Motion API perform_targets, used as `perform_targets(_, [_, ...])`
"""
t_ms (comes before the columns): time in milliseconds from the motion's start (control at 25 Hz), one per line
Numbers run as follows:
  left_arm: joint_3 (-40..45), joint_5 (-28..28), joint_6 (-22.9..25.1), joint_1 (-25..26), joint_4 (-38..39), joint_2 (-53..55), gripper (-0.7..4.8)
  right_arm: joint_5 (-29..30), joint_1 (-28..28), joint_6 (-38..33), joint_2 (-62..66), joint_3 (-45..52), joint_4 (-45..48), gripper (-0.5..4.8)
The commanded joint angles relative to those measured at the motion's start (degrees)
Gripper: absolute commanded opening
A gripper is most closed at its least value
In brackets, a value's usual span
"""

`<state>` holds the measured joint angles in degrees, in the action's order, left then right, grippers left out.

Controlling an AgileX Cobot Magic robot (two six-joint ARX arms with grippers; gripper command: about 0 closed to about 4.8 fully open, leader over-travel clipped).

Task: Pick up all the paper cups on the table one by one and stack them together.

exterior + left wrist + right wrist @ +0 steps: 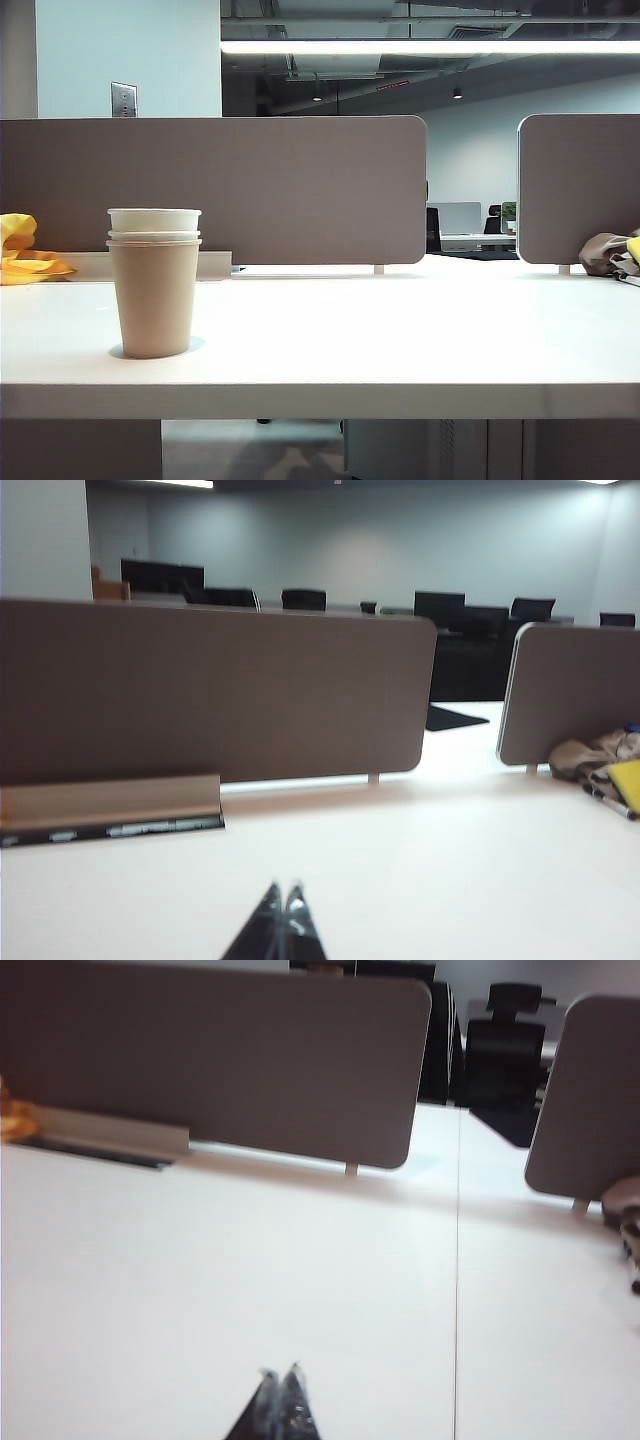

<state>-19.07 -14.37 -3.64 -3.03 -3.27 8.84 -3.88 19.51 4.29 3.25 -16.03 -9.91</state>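
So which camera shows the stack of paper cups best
The exterior view: the stack of paper cups stands whole on the table, brown cup outermost, white rims above. Neither wrist view shows it, only bare table and partitions.

Exterior camera table-level, wrist cameras higher; all face partition panels [212, 190].

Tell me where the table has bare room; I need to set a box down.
The table is bare from the stacked paper cups across to the brown bundle at the far right, back to the grey partitions. Clutter: yellow cloth and a low strip behind the cups. The left gripper and right gripper, both shut, hover well above bare tabletop.
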Motion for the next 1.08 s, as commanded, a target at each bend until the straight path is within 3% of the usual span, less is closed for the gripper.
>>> perform_targets(40, [2.2, -0.2, 0.2, 0.1, -0.2, -0.7, -0.06, -0.1, -0.1, -0.2, -0.6, 1.4, -1.7, 0.00])
perform_targets(321, [11.2, -0.2, 0.2, 0.0, 0.1, -4.9, -0.06, -0.1, -0.2, -0.2, -3.1, 5.7, -8.3, 0.00])
perform_targets(601, [13.6, -0.2, 0.2, 0.0, 4.4, -6.3, -0.06, -0.1, -0.1, -0.2, -3.1, 8.7, -8.3, 0.00])
perform_targets(1082, [18.6, -0.2, 0.2, 0.0, 5.1, -8.5, -0.06, -0.1, -0.1, -0.2, -3.1, 13.1, -8.3, 0.00])
